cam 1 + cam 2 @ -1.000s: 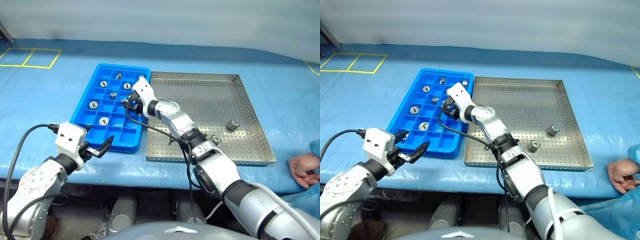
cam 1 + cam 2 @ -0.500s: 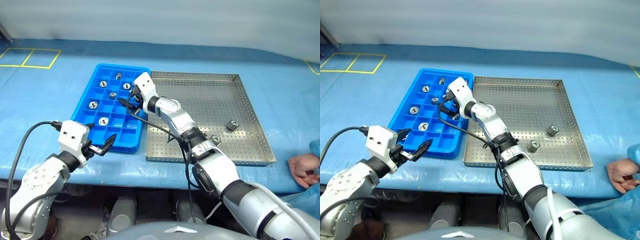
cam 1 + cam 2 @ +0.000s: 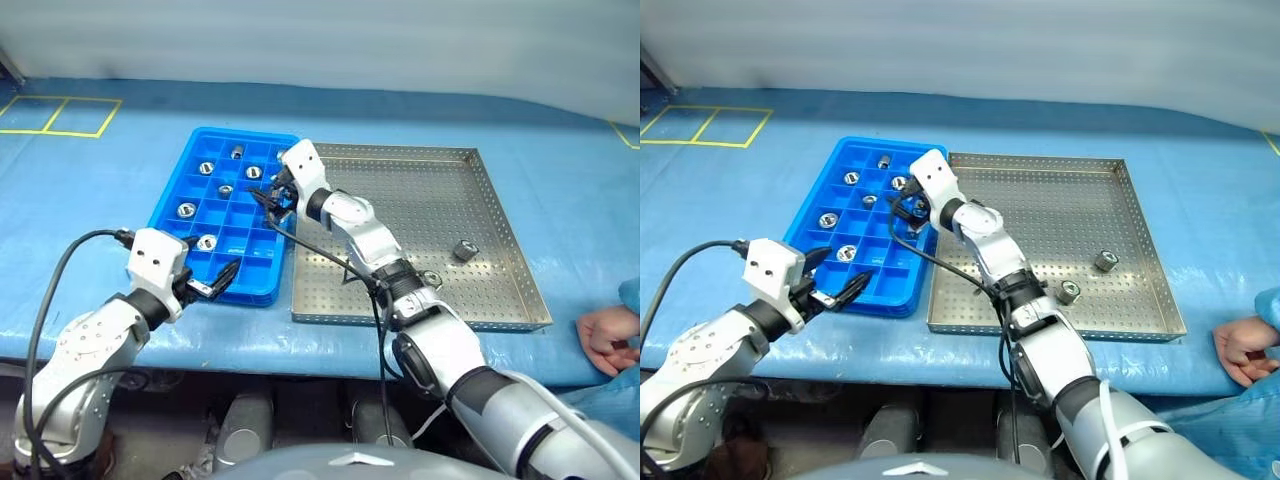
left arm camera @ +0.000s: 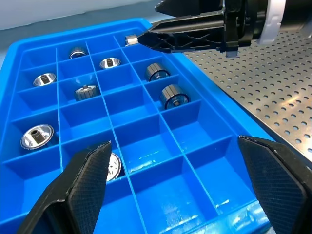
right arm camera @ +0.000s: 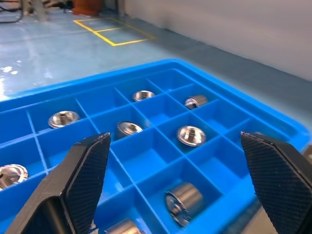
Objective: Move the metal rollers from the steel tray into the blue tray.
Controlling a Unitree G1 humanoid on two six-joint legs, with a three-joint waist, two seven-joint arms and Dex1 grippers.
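Right fingers (image 3: 272,197) spread empty over blue tray's (image 3: 170,205) right edge, left fingers (image 3: 222,277) spread at near rim.

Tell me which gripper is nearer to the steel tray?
Right. The right gripper hovers over the blue tray beside the steel tray; the left gripper is at the blue tray's near edge.

Near rim of the steel tray (image 3: 420,322) partly hidden behind the right arm; person's hand (image 3: 606,338) cut off at the edge.
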